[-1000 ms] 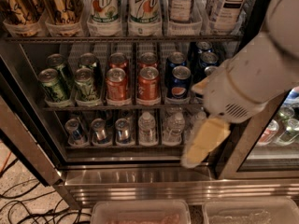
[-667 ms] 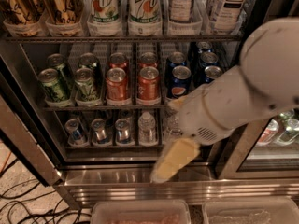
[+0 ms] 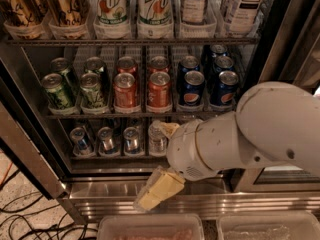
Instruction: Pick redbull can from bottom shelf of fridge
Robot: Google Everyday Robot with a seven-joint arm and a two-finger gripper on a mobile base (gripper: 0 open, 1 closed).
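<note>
Change: arm (image 3: 250,134) has shifted left and the gripper now sits lower.
Fridge (image 3: 95,194): open, drinks standing in rows.
Bottom shelf (image 3: 112,156): one row of small cans.
Gripper (image 3: 154,165): before the shelf's middle, fingers apart, empty.
Redbull can (image 3: 131,140): upright on the bottom shelf, left of the gripper, untouched.

Gripper (image 3: 159,190) in front of bottom shelf (image 3: 120,158) (3 cans (image 3: 106,139) there).

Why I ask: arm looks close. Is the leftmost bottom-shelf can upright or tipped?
Upright: the leftmost can stands silver top up. The gripper hangs in front of the bottom shelf.
</note>
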